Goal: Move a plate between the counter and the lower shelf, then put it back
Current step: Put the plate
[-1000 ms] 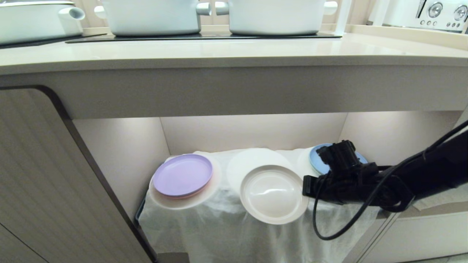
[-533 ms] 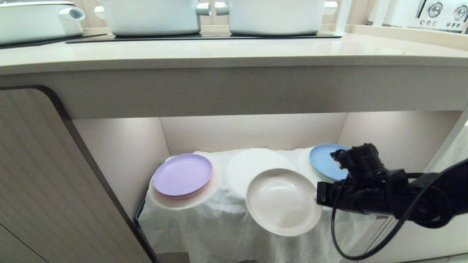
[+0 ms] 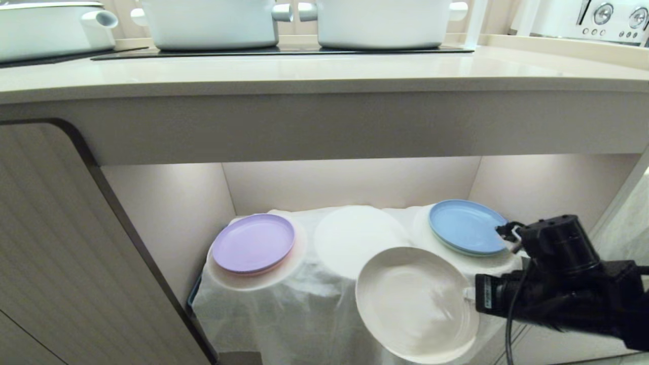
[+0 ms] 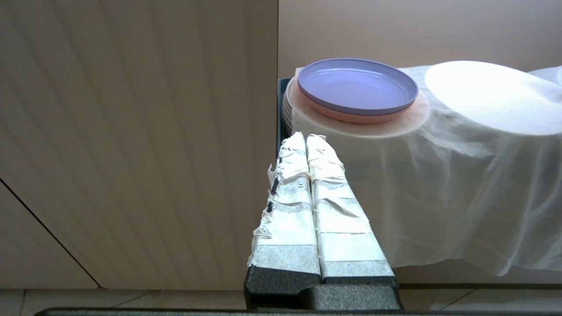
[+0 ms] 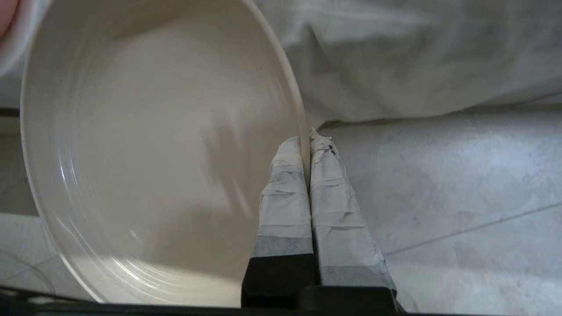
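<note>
My right tool (image 5: 307,140) is clamped on the rim of the plate (image 3: 416,304), one taped finger (image 5: 285,184) inside the rim and the other against its outer side. The plate hangs tilted in the air, out in front of the lower shelf (image 3: 350,185) and above its draped white cloth (image 3: 284,314), touching neither. Beyond my right tool, on the cloth, sits the blue plate (image 3: 466,225) (on the nearest raised pad); the bare middle pad (image 3: 355,233) lies just past the held plate's far edge, and the lilac plate (image 3: 252,242) is well off on the far side. The table (image 3: 304,76) runs above my right tool, carrying white pots (image 3: 213,23). My left tool (image 4: 306,145) is pressed together on nothing, beside the ribbed cabinet door (image 4: 131,131), with the lilac plate just ahead of its tips.
</note>
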Controlling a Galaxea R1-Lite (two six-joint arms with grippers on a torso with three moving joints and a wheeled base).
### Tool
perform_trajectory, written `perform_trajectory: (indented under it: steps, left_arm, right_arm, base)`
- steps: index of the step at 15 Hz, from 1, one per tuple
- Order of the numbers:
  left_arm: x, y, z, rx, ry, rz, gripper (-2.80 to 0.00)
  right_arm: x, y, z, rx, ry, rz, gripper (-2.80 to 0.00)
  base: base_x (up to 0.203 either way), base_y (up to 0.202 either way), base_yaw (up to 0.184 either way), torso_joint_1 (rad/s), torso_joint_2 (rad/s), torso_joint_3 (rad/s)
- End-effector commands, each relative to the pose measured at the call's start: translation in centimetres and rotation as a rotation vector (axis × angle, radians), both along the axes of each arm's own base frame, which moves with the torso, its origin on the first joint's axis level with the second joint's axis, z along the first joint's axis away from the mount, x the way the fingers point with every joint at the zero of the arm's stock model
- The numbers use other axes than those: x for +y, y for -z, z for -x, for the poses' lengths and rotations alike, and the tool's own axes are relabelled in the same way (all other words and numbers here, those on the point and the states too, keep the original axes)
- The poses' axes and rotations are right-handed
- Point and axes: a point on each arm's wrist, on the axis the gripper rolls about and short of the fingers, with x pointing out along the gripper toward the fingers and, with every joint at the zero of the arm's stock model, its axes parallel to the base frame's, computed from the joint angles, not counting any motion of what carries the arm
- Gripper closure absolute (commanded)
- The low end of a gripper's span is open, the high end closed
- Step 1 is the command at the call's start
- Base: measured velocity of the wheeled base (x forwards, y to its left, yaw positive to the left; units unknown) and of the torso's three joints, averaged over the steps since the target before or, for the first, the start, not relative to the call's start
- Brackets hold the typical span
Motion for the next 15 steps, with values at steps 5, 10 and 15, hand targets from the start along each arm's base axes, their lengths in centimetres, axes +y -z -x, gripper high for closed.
perform_trajectory:
  steps: [5, 10, 15]
  left_arm:
    - [0.0, 0.0, 0.0, 0.001, -0.001, 0.001, 0.00]
    - [0.0, 0.0, 0.0, 0.001, -0.001, 0.001, 0.00]
    - [0.0, 0.0, 0.0, 0.001, -0.001, 0.001, 0.00]
  right_arm:
    - [-2.9, -1.0, 4.5, -0.032, -0.019, 0.048, 0.00]
    - [-4.6, -0.6, 6.8, -0.044, 0.032, 0.051, 0.00]
    - [-5.6, -0.6, 9.1, -0.011, 0.049, 0.064, 0.00]
  base:
    - [0.000, 0.000, 0.000, 0.000, 0.00, 0.000]
    - [0.000, 0.000, 0.000, 0.000, 0.00, 0.000]
    - [0.000, 0.000, 0.000, 0.000, 0.00, 0.000]
